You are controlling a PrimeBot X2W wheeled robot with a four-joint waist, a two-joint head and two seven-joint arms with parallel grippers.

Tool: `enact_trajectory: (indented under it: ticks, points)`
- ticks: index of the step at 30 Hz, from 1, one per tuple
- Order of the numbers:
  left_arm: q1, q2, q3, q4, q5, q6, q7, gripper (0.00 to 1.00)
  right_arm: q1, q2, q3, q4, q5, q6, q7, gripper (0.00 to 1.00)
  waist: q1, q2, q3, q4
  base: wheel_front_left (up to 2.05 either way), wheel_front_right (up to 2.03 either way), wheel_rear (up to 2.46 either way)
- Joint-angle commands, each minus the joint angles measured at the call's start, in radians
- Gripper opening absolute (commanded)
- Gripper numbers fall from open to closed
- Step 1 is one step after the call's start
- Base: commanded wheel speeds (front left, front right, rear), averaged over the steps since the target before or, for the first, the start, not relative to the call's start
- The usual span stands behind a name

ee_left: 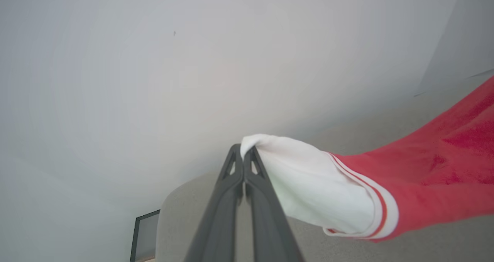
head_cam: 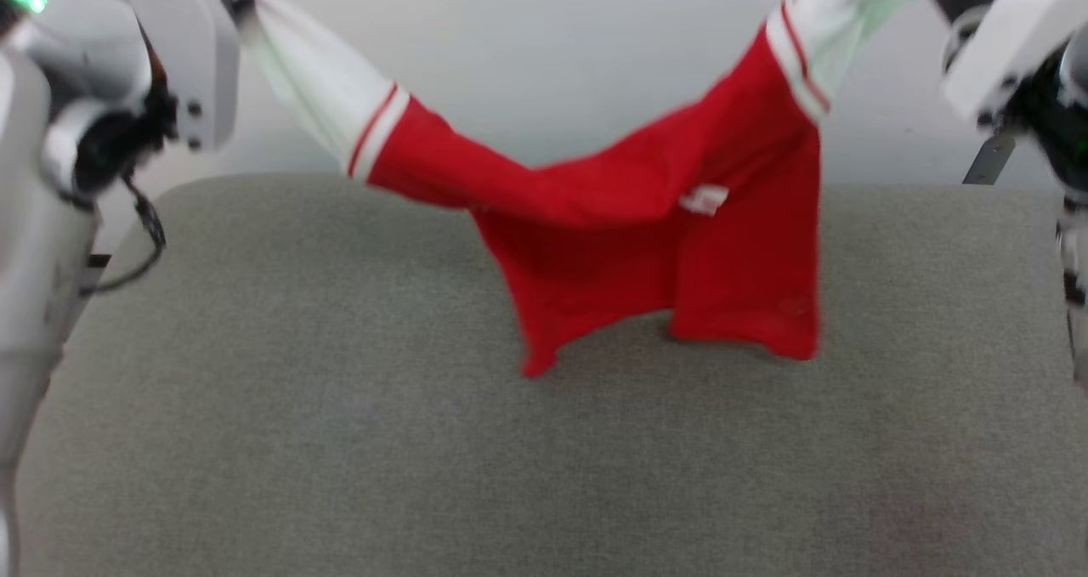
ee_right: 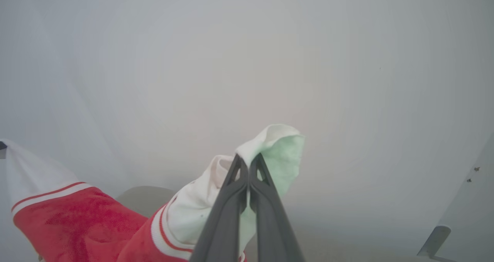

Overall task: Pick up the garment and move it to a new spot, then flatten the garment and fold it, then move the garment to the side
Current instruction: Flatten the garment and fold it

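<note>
Aloft, garment (head_cam: 612, 220) lengthwise left to right, hem downward, white ends in both closed jaws.

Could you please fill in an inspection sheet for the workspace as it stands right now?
Surface: grey fabric-covered surface, bare apart from the garment hanging over it.
Job's things: large soft red fabric garment with white sleeves and red-and-white striped trim, hanging stretched between both claws; whether its hem touches the surface is unclear.
Clutter: nothing seen.
Grippers: left claw shut on one white sleeve end; right claw shut on the other.
Cables: black cable looping beside the left arm, clear of the garment.
Surroundings: pale plain wall behind.
</note>
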Motion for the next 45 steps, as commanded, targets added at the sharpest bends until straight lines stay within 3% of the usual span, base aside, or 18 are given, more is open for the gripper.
enact_trajectory:
  ticks: [1,10,19,25,29,34,39,41,45]
  points:
    - [-0.025,-0.008,-0.005,0.017,0.006,-0.003,-0.014,0.00,-0.029,-0.005,0.010,0.015,0.010,0.000,-0.027,0.00,0.0000,-0.0001,-0.003,0.003,0.00,0.00,0.00]
    - [-0.220,-0.033,-0.064,0.150,0.024,-0.006,-0.162,0.00,-0.233,-0.022,0.098,0.208,0.041,0.000,-0.221,0.00,0.0000,-0.0001,-0.006,0.011,0.00,0.00,0.00]
    - [-0.326,-0.033,-0.131,0.251,-0.017,-0.007,-0.212,0.00,-0.344,-0.051,0.166,0.371,0.097,0.000,-0.298,0.00,0.0000,-0.0001,0.019,0.024,0.00,0.00,0.00]
    - [-0.367,-0.027,-0.146,0.282,-0.060,-0.007,-0.214,0.00,-0.412,-0.081,0.155,0.448,0.121,0.000,-0.292,0.00,0.0000,-0.0001,0.139,0.036,0.00,0.00,0.00]
    - [-0.422,-0.048,-0.144,0.316,-0.040,0.003,-0.270,0.00,-0.490,-0.091,0.140,0.509,0.083,0.000,-0.334,0.00,0.0000,-0.0001,0.259,0.045,0.00,0.00,0.00]
    - [-0.527,-0.103,-0.124,0.388,-0.015,0.039,-0.401,0.00,-0.596,-0.079,0.127,0.581,-0.007,0.000,-0.513,0.00,0.0000,-0.0001,0.408,0.049,0.00,0.00,0.00]
    - [-0.653,-0.147,-0.098,0.448,0.026,0.068,-0.599,0.00,-0.712,-0.081,0.107,0.640,-0.112,0.000,-0.746,0.00,0.0000,-0.0001,0.535,0.068,0.00,0.00,0.00]
    - [-0.696,-0.161,-0.081,0.470,0.025,0.075,-0.677,0.00,-0.753,-0.088,0.099,0.648,-0.156,0.000,-0.785,0.00,0.0000,-0.0001,0.581,0.078,0.00,0.00,0.00]
    - [-0.738,-0.188,-0.058,0.498,0.012,0.048,-0.810,0.00,-0.804,-0.115,0.082,0.602,-0.251,0.000,-0.801,0.00,0.0000,-0.0001,0.670,0.107,0.00,0.00,0.00]
